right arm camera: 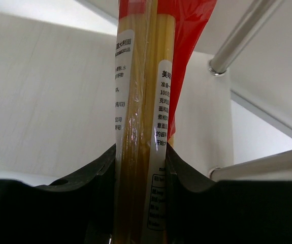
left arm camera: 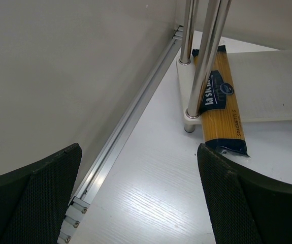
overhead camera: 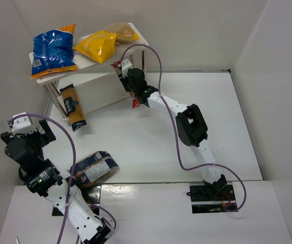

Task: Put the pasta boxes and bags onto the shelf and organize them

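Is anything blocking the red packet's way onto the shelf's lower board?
Nothing visible lies in between. The red packet in the right gripper is by the lower board's right end; a silver leg stands close beside it, and the amber spaghetti pack lies at the left end.

A white wood-grain table is enclosed on the left, back and right by plain white panel walls, with an aluminium rail along the left wall's base.
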